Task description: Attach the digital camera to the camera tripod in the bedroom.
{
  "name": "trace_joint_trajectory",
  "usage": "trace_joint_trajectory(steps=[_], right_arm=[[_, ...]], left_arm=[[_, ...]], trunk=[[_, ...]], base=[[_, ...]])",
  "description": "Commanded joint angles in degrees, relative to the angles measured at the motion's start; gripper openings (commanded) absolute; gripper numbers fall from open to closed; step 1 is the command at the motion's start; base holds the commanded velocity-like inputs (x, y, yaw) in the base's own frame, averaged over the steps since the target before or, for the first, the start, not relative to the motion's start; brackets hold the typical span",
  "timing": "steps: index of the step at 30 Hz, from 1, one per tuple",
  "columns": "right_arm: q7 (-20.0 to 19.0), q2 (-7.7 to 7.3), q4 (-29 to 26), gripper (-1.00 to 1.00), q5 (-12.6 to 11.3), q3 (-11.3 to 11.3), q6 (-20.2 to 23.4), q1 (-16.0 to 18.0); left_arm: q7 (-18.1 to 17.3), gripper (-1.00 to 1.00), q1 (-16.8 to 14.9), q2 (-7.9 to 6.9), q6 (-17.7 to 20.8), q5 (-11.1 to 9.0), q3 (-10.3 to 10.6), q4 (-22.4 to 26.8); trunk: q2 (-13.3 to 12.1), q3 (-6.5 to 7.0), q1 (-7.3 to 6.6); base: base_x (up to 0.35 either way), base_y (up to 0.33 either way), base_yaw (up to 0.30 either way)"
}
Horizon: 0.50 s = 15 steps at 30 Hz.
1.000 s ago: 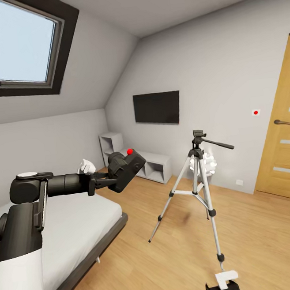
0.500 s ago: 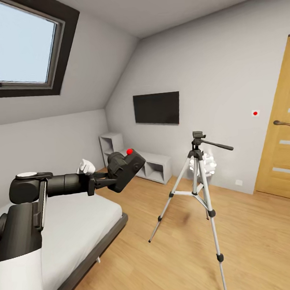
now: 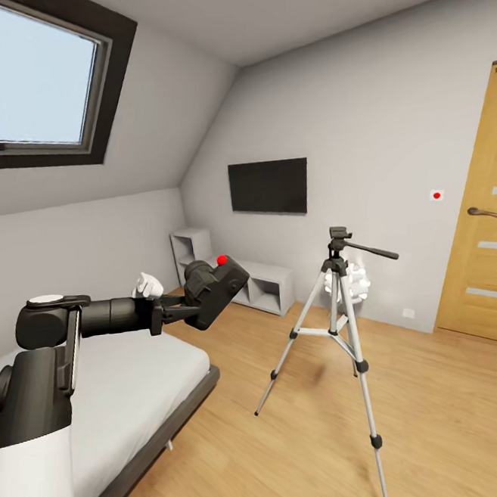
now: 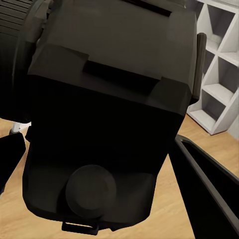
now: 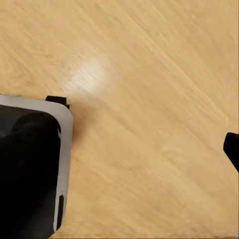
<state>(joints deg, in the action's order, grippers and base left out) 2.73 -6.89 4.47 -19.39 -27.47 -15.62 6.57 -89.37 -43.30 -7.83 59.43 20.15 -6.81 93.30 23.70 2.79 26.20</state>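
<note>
The robot's black left gripper [image 3: 180,310], at centre-left of the frame, is clamping its fingers on the small matte-black digital camera with a red button [image 3: 214,281], holding it tilted in the air beyond the grey bed [image 3: 133,396]. The silver-legged camera tripod with black head and pan handle [image 3: 341,308] is standing well apart at centre-right on the light wood floor [image 3: 297,441]. Closing in, the arm should be levelling the camera's base over the head. Right gripper: open and empty.

Open wood floor [image 3: 311,425] lies between my bed [image 3: 133,389] on the left and the camera tripod [image 3: 339,323] to the right. Its spread legs and pan handle block that side. Far off, a low shelf [image 3: 263,281] lines the wall.
</note>
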Motion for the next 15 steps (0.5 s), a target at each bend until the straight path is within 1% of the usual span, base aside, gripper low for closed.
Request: trace_joint_trajectory(steps=[1,2,4,5,6,7,8,9,11,15], right_arm=[[-1.2,0.04,0.2,1.0,-0.5,-0.4,-0.3,-0.8],[-1.6,0.04,0.2,1.0,-0.6,-0.4,-0.2,-1.2],[-2.4,0.06,0.2,1.0,-1.7,0.0,-0.2,-2.0],[-2.6,0.13,0.2,1.0,-3.0,0.6,-0.2,-2.4],[-2.7,0.18,0.2,1.0,-3.8,0.9,-0.2,-2.6],[-2.8,0.27,0.2,1.0,-5.7,1.5,-0.1,-2.8],[-2.6,0.61,0.2,1.0,-9.8,2.3,-0.1,-3.1],[-2.6,0.66,0.1,1.0,-10.7,2.5,-0.1,-3.1],[-2.1,0.74,0.1,1.0,-11.7,2.8,-0.2,-3.2],[-0.5,0.86,0.1,1.0,-12.2,3.0,-0.3,-3.2]], left_arm=[[-0.6,-1.0,0.0,0.01,0.6,0.6,0.0,0.0],[-0.6,-1.0,0.0,0.01,0.6,0.6,0.0,0.0],[-0.6,-1.0,0.0,0.04,0.6,0.6,0.1,0.0],[-0.6,-1.0,0.0,0.04,0.6,0.6,0.3,0.0],[-0.6,-1.0,0.0,0.03,0.6,0.6,0.4,0.0],[-0.6,-1.0,0.0,0.02,0.6,0.7,0.7,0.0],[-0.6,-1.0,0.0,0.01,0.6,0.7,1.0,0.0],[-0.6,-1.0,0.0,0.01,0.6,0.7,1.1,0.0],[-0.6,-1.0,0.0,-0.04,0.6,0.6,1.1,0.0],[-0.6,-1.0,0.0,-0.13,0.6,0.6,1.1,0.0]], trunk=[[-0.4,0.17,-0.2],[-0.8,0.34,-0.42],[-0.8,0.34,-0.42],[-0.8,0.34,-0.42],[-0.8,0.34,-0.42],[-0.8,0.34,-0.42],[-0.8,0.34,-0.42],[-0.8,0.34,-0.42],[-0.8,0.34,-0.42],[-0.8,0.34,-0.42]], base=[[0.0,0.0,0.0],[0.0,0.0,0.0],[0.0,0.0,0.0],[0.0,0.0,0.0],[0.0,0.0,0.0],[0.0,0.0,0.0],[0.0,0.0,0.0],[0.0,0.0,0.0],[0.0,0.0,0.0],[0.0,0.0,0.0]])
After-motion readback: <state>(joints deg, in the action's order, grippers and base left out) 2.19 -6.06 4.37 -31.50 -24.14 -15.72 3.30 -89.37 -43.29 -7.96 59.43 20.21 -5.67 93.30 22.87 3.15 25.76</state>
